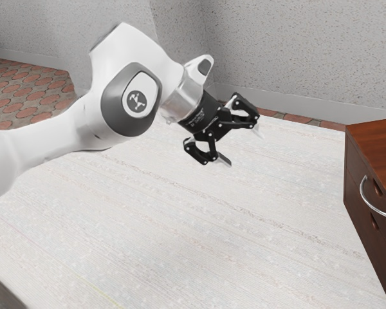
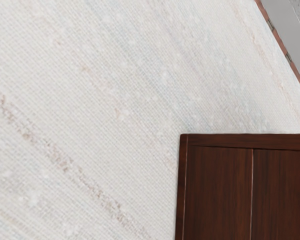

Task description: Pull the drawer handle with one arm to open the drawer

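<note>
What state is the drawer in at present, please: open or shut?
Shut: the drawer front sits flush with the cabinet, and the hand is apart from its handle.

Side cam sits close by the arm [image 1: 83, 122], looking across the tabletop [image 1: 180, 225], cabinet [image 1: 373, 154] at 3 o'clock. Wrist cam looks steeply down, cabinet at 5 o'clock. Both share tabletop and cabinet.

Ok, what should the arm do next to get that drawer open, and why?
Probably carry the pincer toward the exterior view's right and down to the handle. The pincer hangs open in the air, well short of the cabinet, touching nothing, and the drawer front looks flush, so nothing has been pulled.
</note>
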